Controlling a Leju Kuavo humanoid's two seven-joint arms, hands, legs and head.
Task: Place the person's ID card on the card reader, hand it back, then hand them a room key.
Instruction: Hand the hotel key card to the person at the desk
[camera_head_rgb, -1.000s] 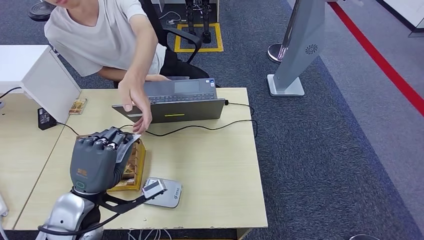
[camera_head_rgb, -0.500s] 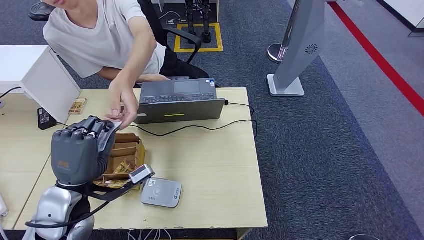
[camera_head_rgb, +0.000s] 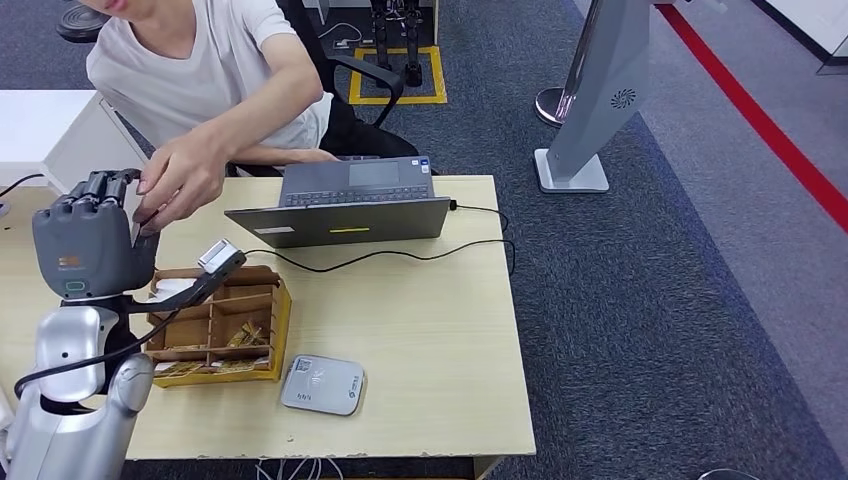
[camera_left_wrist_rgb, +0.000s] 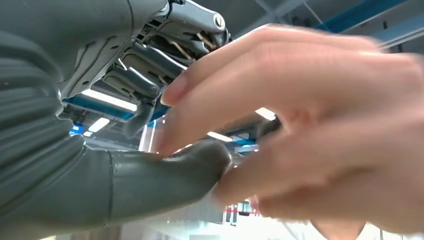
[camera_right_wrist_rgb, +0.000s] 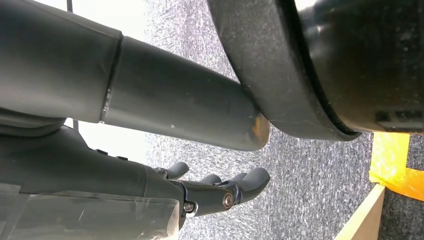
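Head view: pale wooden desk (camera_head_rgb: 420, 320) across the lower half, grey carpet beyond it. Seated person (camera_head_rgb: 200, 70) in a light shirt at the far side, leaning in over the far left corner. Grey laptop (camera_head_rgb: 345, 205) open with its lid raised along the far edge, black cable (camera_head_rgb: 400, 255) trailing from it across the desk top. Left robot hand (camera_head_rgb: 85, 245) raised high at the far left on its silver arm, back of it to the camera, fingers bent forward. Person's hand (camera_head_rgb: 180, 180) right at those fingertips, touching them. Wooden compartment tray (camera_head_rgb: 282, 320) just beside the arm, small packets in some sections. Grey card reader (camera_head_rgb: 322, 385) flat near the front edge, just right of the tray, nothing resting on it. Left wrist view: thick grey thumb (camera_left_wrist_rgb: 165, 172) pressed against the person's blurred fingers, and any card between them hidden, so impossible to say whether the left robot hand grips anything. Right wrist view: right robot hand (camera_right_wrist_rgb: 210, 192) hanging over the carpet, fingers loosely spread, holding nothing.
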